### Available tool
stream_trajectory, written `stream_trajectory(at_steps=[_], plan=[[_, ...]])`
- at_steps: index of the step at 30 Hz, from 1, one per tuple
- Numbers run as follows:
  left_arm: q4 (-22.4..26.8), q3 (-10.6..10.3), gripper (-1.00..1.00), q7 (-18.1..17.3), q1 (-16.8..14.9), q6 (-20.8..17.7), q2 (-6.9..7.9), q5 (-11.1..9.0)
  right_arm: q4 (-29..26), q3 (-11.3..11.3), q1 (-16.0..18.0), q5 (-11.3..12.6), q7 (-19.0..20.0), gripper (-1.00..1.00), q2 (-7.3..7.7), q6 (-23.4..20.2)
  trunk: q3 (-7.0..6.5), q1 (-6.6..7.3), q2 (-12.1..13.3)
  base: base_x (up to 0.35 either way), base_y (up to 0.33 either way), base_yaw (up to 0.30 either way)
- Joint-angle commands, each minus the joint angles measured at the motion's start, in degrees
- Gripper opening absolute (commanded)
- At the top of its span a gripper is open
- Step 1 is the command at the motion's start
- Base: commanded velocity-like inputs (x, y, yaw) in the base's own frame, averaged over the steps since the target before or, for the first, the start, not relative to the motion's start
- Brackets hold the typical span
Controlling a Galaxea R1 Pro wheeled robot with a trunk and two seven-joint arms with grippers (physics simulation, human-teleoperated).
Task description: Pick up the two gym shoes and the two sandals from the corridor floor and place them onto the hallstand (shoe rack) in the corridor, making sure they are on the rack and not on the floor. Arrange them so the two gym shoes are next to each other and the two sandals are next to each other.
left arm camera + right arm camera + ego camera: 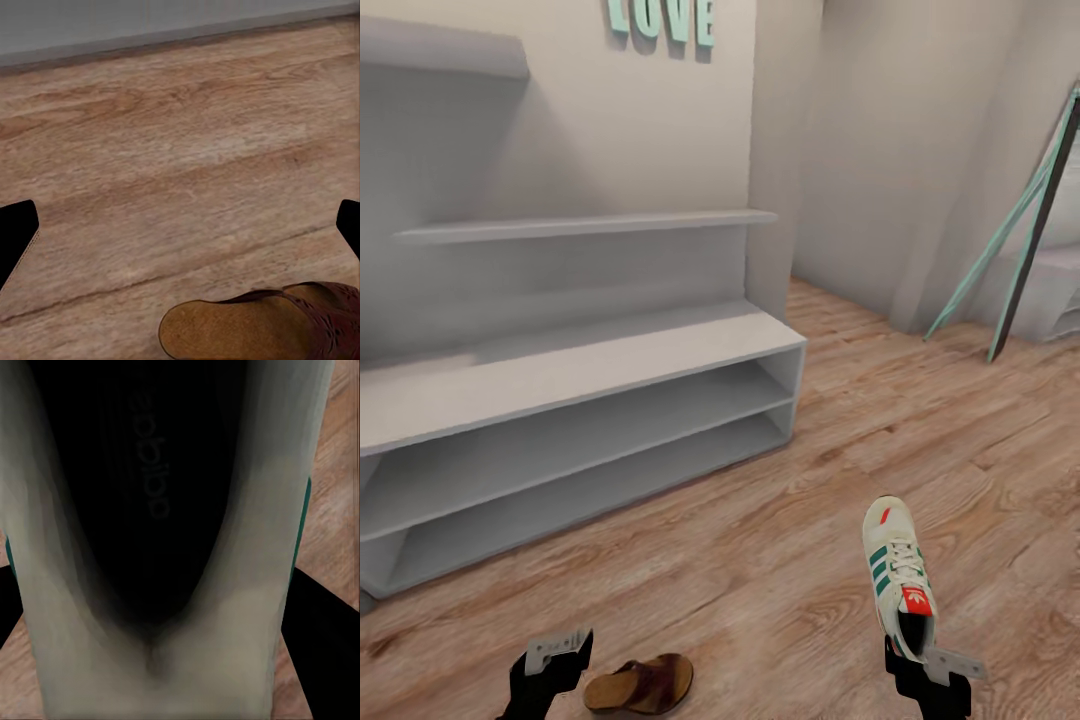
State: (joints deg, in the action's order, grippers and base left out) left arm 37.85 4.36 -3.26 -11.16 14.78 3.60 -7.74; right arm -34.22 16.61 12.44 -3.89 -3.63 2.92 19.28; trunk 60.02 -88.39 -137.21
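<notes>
— Where the right gripper (pixel 913 655) comes up at the lower right of the head view, what is it carrying?

— One gym shoe (pixel 898 573), cream-white with green side stripes and a red-orange tongue tab. The gripper is clamped on the heel end, and the toe points away from the robot, above the corridor floor (pixel 780 540). In the right wrist view the shoe's (pixel 247 607) pale collar and dark insole with printed lettering sit between the black fingers (pixel 322 652), one on each side.

— And the left gripper (pixel 552 660)?

— Its jaws are spread apart with nothing between them. In the left wrist view the two black fingertips (pixel 15 236) stand at opposite sides over bare wood planks (pixel 180 150).

— Is a sandal near it?

— Yes, a brown sandal (pixel 641 684) lies flat on the floor just beside that gripper, on the side toward the shoe. The left wrist view shows its tan insole and dark perforated strap (pixel 255 330), apart from the fingers.

— Where is the hallstand?

— The hallstand (pixel 560 375) stands against the wall ahead and to the left, with two low open shelves, two staggered wall shelves and mint-green LOVE letters (pixel 660 20) above. Its bench top and both low shelves are bare. The sandal and the held shoe are well apart from it.
</notes>
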Motion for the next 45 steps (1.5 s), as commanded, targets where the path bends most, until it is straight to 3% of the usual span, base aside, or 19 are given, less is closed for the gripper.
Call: stream_trajectory(at_steps=[1, 32, 45], plan=[[-0.1, 0.0, 1.0, -0.3, 0.0, 0.1, 0.01, -0.6, 0.0, 0.1, 0.0, -0.4, -0.2, -1.0, -0.02, 0.1, 0.04, 0.01, 0.0, 0.0, 0.322, -0.3], [0.0, 0.0, 1.0, -0.3, 0.1, 0.2, 0.0, -0.6, 0.0, 0.1, 0.0, -0.4, -0.2, -1.0, -0.02, 0.1, 0.04, 0.01, 0.0, -0.095, 0.295, -0.3], [0.0, 0.0, 1.0, -0.3, 0.1, 0.2, -0.08, -0.6, 0.0, 0.1, 0.0, -0.4, -0.2, -1.0, -0.02, 0.1, 0.04, 0.01, 0.0, -0.02, 0.05, -0.3]])
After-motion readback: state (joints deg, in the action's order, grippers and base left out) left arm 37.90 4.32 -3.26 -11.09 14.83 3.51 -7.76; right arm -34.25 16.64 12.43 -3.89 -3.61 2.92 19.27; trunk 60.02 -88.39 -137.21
